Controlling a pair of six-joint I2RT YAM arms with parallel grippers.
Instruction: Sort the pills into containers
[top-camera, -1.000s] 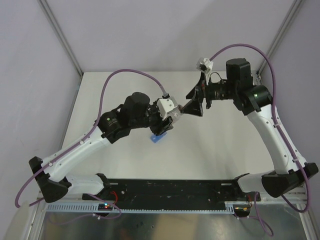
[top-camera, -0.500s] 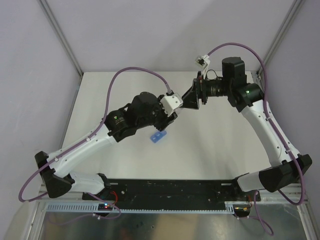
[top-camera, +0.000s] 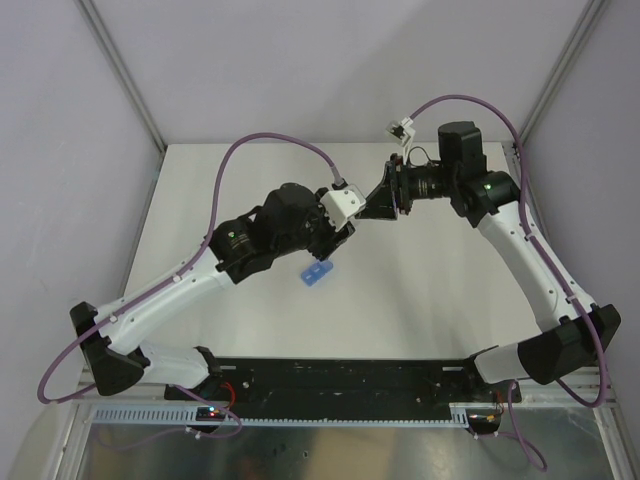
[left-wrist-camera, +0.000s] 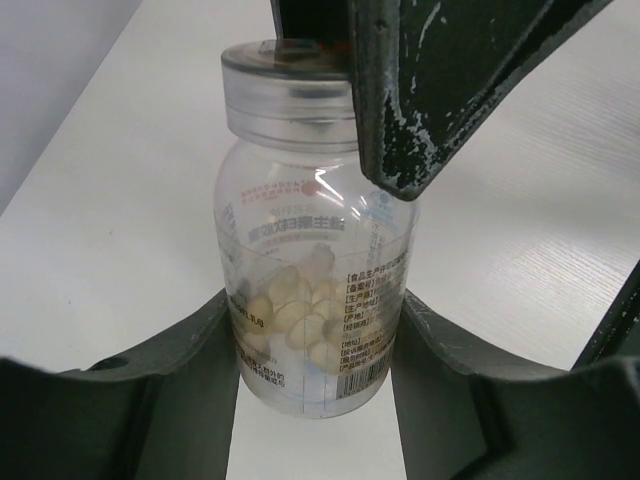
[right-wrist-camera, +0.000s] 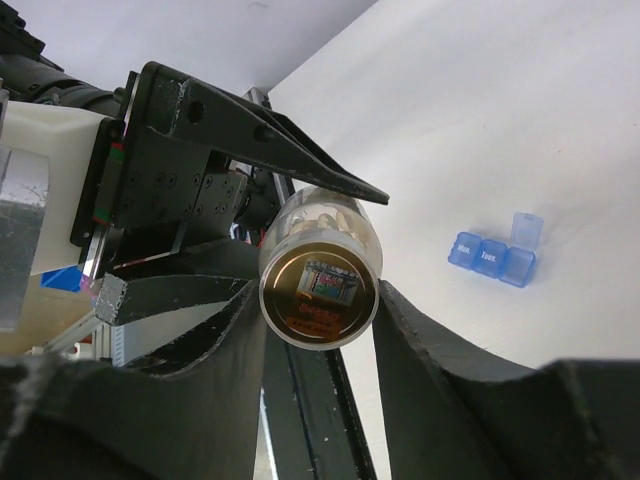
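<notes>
A clear bottle (left-wrist-camera: 315, 230) with a printed label has pale cream pills (left-wrist-camera: 295, 310) inside. My left gripper (left-wrist-camera: 315, 300) is shut on its lower body and holds it off the table. My right gripper (right-wrist-camera: 320, 300) faces it and is shut on the bottle's clear cap (right-wrist-camera: 320, 290), one finger on each side; one right finger (left-wrist-camera: 400, 100) crosses the cap (left-wrist-camera: 285, 75). From above, the left gripper (top-camera: 352, 215) and the right gripper (top-camera: 380, 200) meet at the table's middle. The containers (top-camera: 317, 274), a blue three-compartment strip (right-wrist-camera: 492, 256), lie on the table with one lid up.
The white table (top-camera: 440, 290) is bounded by grey walls at the back and sides. A black rail (top-camera: 340, 375) runs along the near edge between the arm bases. Purple cables loop above both arms.
The right gripper's jaws have closed from wide open onto the bottle's cap. Both arms shifted slightly, and the left gripper no longer covers the blue strip.
</notes>
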